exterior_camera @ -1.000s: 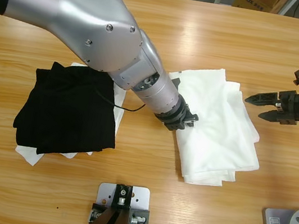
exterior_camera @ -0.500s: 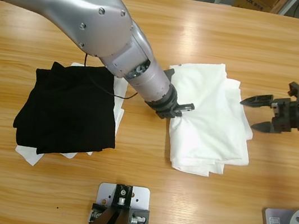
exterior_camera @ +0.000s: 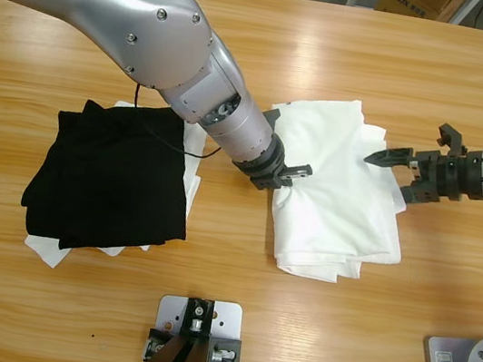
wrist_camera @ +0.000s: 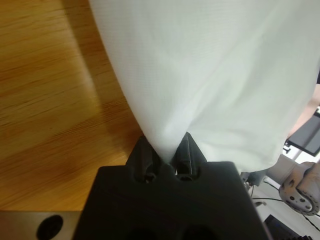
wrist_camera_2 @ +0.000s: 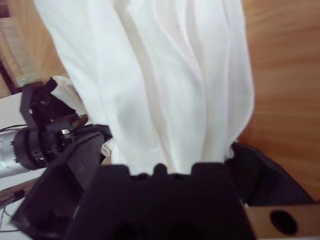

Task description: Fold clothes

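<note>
White T-shirt [exterior_camera: 341, 192], folded into a thick wrinkled slab, lying right of the worktop's [exterior_camera: 272, 48] middle and angled toward the near edge. Left gripper [exterior_camera: 284, 175] clamped tight on a pinch of cloth at the shirt's left edge, as seen in the left wrist view [wrist_camera: 167, 150], fabric fanning away from the closed tips. Dragged toward the worktop's left over the past second: bundle shifted leftward and slightly toward the far edge, lower corner pulled in from the near edge. Right gripper [exterior_camera: 399, 174], spread wide and just beside the shirt a second ago, now brought in over the right edge of the cloth; jaws parted, fabric running between them in the right wrist view [wrist_camera_2: 175, 165], not yet pinched by the look of it. Meaning for the task, as a judgement: both sides about to be held, likely set-up for lifting or tidying the fold, with most of the folding seemingly done already. Black garment [exterior_camera: 109, 178], folded, resting on another white piece [exterior_camera: 193, 150] near the worktop's left end, just beside the left arm, untouched. Risk: thin layers slipping apart if pulled from one edge only.
</note>
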